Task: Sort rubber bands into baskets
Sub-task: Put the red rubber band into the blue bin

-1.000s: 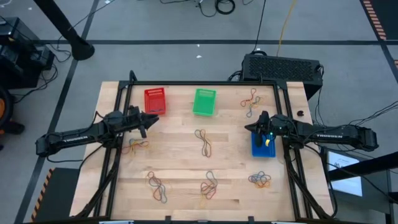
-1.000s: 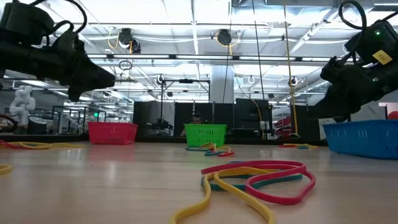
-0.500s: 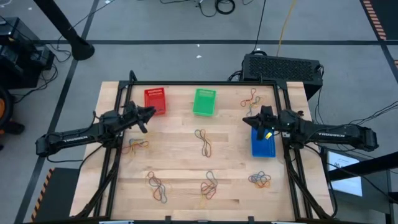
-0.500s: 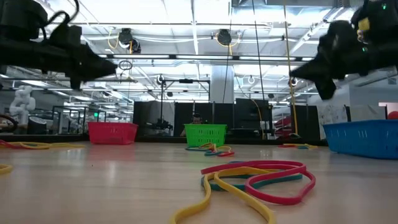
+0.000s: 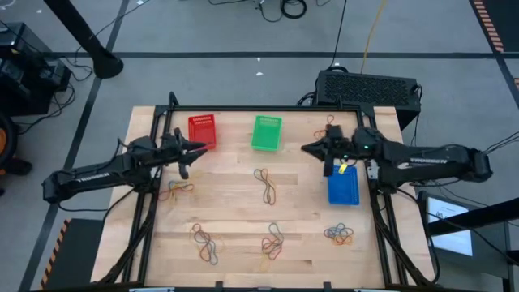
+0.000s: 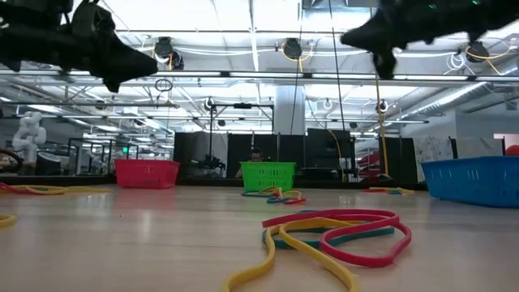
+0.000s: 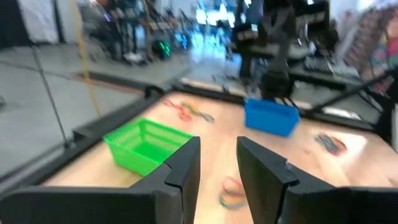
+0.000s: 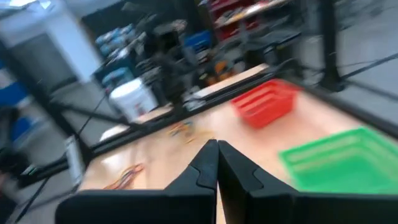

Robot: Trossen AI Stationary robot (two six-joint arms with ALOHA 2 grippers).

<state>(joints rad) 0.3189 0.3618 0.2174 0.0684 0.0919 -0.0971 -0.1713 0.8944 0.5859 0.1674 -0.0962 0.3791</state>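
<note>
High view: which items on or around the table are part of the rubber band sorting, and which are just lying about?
Part of the job:
red basket
green basket
blue basket
rubber band piles, e.g. table centre and far right corner

Just lying about:
black box behind the table
cables on the floor

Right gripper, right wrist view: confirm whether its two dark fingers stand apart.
No. The right gripper's two dark fingers press together with nothing between them.
</note>
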